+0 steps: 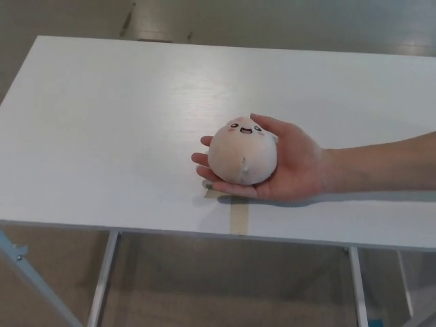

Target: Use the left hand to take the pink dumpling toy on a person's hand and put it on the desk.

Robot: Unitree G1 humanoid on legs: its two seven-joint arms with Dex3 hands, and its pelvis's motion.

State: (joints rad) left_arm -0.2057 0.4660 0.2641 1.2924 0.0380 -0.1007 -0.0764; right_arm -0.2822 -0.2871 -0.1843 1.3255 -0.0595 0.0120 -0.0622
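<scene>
A pale pink dumpling toy (pixel 242 151) with a small smiling face rests on a person's open palm (pixel 293 167). The person's forearm reaches in from the right edge, and the palm hovers just over the white desk (pixel 109 122) near its front middle. The hand covers most of a tape cross (pixel 238 212), of which only the lower strip shows. Neither of my hands appears in the head view.
The desk's front edge runs across the lower part of the picture, with metal legs (pixel 102 279) and floor below it. Beyond the far edge lies more floor.
</scene>
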